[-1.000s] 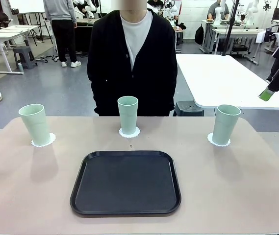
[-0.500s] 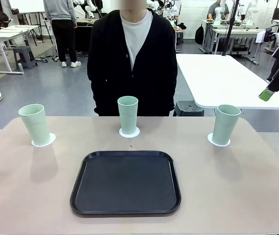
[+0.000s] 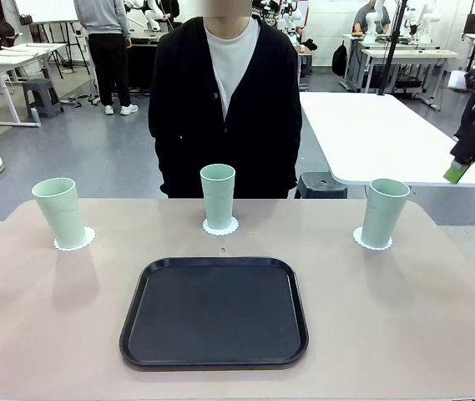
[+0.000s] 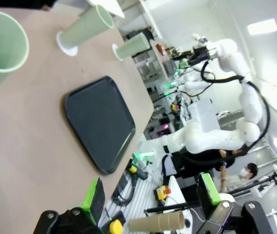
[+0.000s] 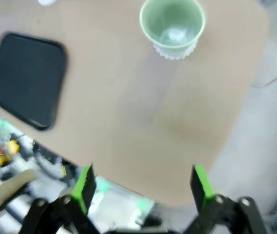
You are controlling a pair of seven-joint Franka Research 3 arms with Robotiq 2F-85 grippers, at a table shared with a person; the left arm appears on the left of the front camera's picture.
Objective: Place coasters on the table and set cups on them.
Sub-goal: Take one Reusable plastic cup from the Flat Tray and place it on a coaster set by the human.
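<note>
Right tool (image 5: 140,187) spread open and empty, now lowered a bit at the frame's right edge (image 3: 468,163). Left tool (image 4: 150,195) also open, holding nothing. Three cups (image 3: 218,195) each sit on a coaster (image 3: 220,226) across the desk (image 3: 53,317); task looks complete

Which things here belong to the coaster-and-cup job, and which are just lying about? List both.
Job:
- left cup on left coaster
- middle cup on middle coaster
- right cup on right coaster
- beige table

Lying about:
- black tray, nothing in it
- white table behind
</note>
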